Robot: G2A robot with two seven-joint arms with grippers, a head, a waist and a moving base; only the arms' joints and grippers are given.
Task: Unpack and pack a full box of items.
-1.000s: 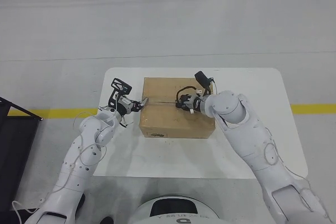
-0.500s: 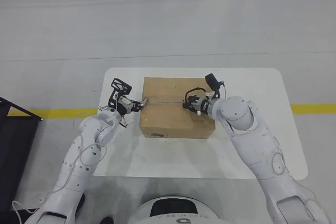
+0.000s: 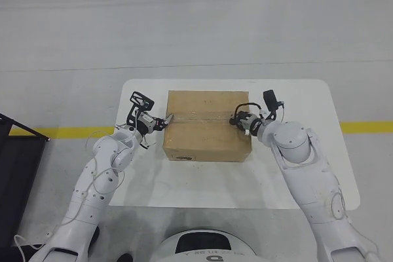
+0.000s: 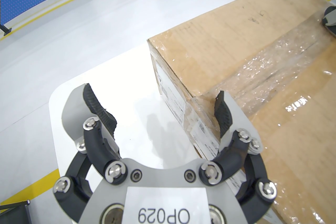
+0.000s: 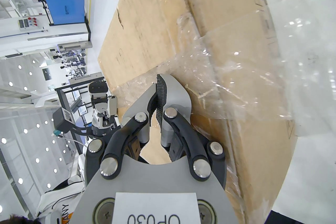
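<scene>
A closed cardboard box (image 3: pixel 206 134) stands mid-table, a strip of clear tape (image 3: pixel 196 119) running along its top seam. My left gripper (image 3: pixel 165 121) is open at the box's left end, level with the seam; in the left wrist view one finger (image 4: pixel 223 114) touches the taped corner of the box (image 4: pixel 236 33) and the other hangs over the table. My right gripper (image 3: pixel 238 120) is shut above the seam near the box's right end. Its fingertips (image 5: pixel 158 88) sit on crumpled, loosened tape (image 5: pixel 223 72); whether tape is pinched between them I cannot tell.
The white table (image 3: pixel 150 177) has bare room in front of the box and on both sides. A dark rack (image 3: pixel 6 150) stands on the floor beyond the table's left edge. A yellow floor line (image 3: pixel 373 126) passes under the table.
My right gripper has slid along the seam from the middle of the box top to its right end. The left arm and the box have stayed put.
</scene>
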